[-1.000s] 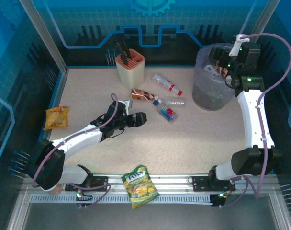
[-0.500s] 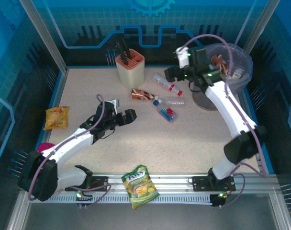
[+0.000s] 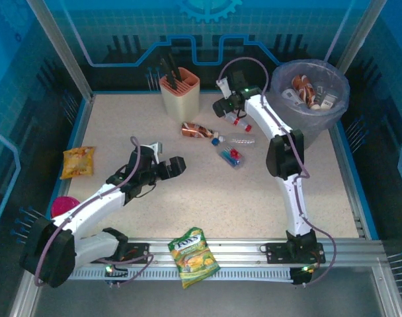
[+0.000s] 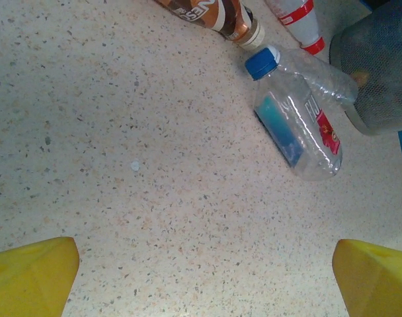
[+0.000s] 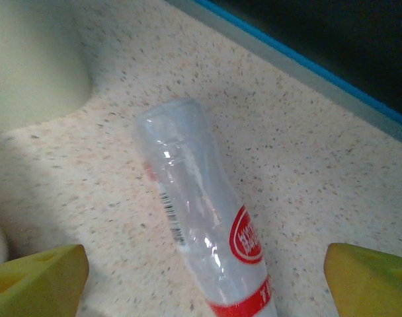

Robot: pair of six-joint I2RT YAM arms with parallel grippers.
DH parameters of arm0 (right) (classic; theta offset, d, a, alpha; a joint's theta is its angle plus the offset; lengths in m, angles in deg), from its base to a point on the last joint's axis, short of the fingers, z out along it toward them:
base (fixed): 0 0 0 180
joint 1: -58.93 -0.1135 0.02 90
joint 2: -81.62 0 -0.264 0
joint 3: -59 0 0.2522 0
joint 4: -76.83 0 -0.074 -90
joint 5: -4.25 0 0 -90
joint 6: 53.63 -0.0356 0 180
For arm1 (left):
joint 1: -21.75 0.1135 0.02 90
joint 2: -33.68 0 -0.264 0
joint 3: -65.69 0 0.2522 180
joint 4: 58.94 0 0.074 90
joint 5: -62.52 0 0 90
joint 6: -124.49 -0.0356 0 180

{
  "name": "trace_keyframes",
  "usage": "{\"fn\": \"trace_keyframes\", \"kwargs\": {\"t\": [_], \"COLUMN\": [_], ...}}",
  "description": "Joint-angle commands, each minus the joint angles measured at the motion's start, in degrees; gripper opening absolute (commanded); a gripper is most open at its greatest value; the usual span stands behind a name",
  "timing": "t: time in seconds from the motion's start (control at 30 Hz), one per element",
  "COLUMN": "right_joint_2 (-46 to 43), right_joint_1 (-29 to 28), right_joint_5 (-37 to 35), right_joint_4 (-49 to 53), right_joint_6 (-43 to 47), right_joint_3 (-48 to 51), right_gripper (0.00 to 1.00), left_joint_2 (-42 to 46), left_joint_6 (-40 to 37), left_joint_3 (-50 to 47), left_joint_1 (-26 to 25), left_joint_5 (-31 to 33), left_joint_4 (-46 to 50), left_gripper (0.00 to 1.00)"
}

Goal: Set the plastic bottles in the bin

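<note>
The grey bin with a lavender liner stands at the back right and holds several bottles. On the table lie a clear bottle with a red label, a brown bottle, a crushed clear bottle and a blue-capped bottle. My right gripper hovers open over the red-labelled bottle, its yellow fingers on either side. My left gripper is open above bare table, short of the blue-capped bottle.
A peach utensil holder with black tools stands just left of the right gripper. A yellow snack bag lies at the far left, a green one on the front rail. A blue rim edges the table's back.
The right arm swung left from over the bin and came down over the red-labelled bottle. The left arm drew back a little toward the left, still open.
</note>
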Motion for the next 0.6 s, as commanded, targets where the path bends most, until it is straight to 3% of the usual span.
{"fn": "trace_keyframes", "kwargs": {"t": [0.0, 0.27, 0.43, 0.57], "right_joint_2": [4.53, 8.75, 8.34, 6.57], "right_joint_1": [1.17, 1.62, 2.16, 2.66], "right_joint_5": [0.82, 2.77, 3.68, 3.92], "right_joint_4": [3.75, 3.68, 3.61, 2.11], "right_joint_6": [-1.11, -1.81, -2.74, -3.35], "right_joint_3": [-4.93, -4.46, -4.16, -1.51], "right_gripper": [0.93, 0.88, 0.68, 0.58], "left_joint_2": [1.53, 0.83, 0.25, -0.77], "left_joint_6": [-0.45, -0.33, -0.21, 0.00], "left_joint_3": [-1.35, -1.43, -1.72, -1.36], "left_joint_1": [0.75, 1.12, 1.29, 1.39], "left_joint_5": [-1.86, -2.94, -3.26, -3.92], "left_joint_4": [-0.62, -1.74, -2.63, -3.11], "left_gripper": [0.99, 0.99, 0.99, 0.99]}}
